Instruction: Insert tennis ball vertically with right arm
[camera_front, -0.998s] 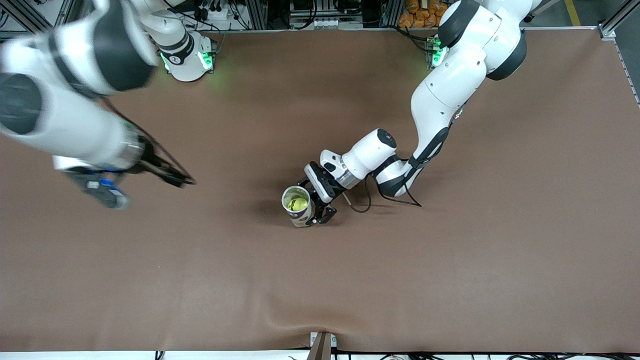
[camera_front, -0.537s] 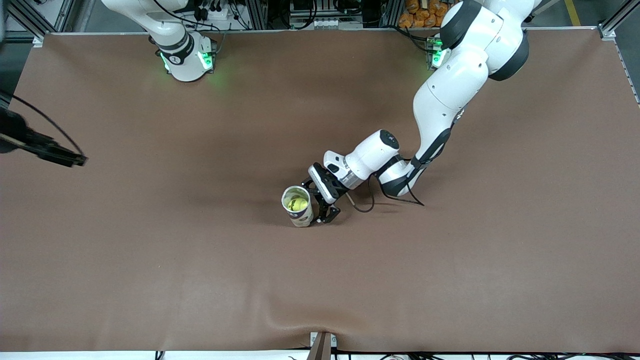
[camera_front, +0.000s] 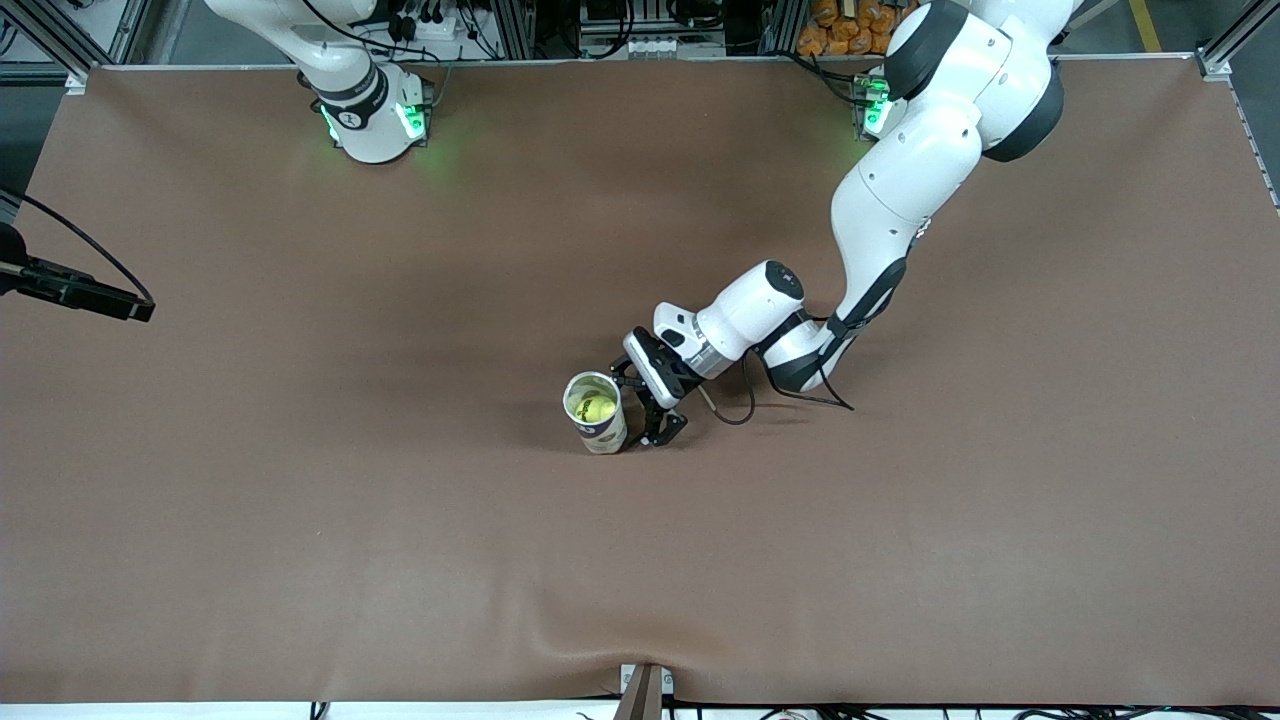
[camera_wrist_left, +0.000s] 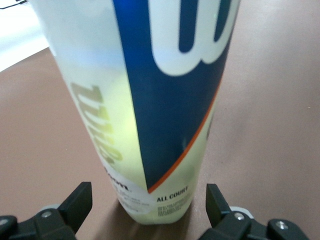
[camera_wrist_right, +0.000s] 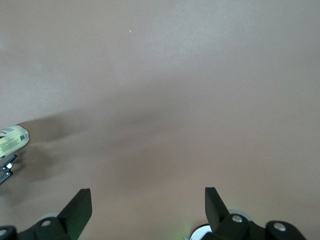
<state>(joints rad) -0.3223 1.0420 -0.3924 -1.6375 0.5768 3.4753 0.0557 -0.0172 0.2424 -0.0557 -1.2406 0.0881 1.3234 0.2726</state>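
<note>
Front view: tennis ball (camera_front: 597, 407) sits in upright can (camera_front: 597, 413); left gripper (camera_front: 650, 410) wide beside it, right gripper (camera_wrist_right: 147, 212) wide, empty.

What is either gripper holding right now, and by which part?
Nothing is held. The left gripper stands open beside the upright tube, fingers clear of its base, tennis ball inside. The right gripper is open over bare table.

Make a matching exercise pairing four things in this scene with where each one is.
1. yellow tennis ball
2. clear plastic ball can
3. left claw
4. right claw

a. open, empty, over bare brown mat
b. standing upright on the table
c. open, beside the can's base
d. inside the can

Pairs: 1-d, 2-b, 3-c, 4-a
</note>
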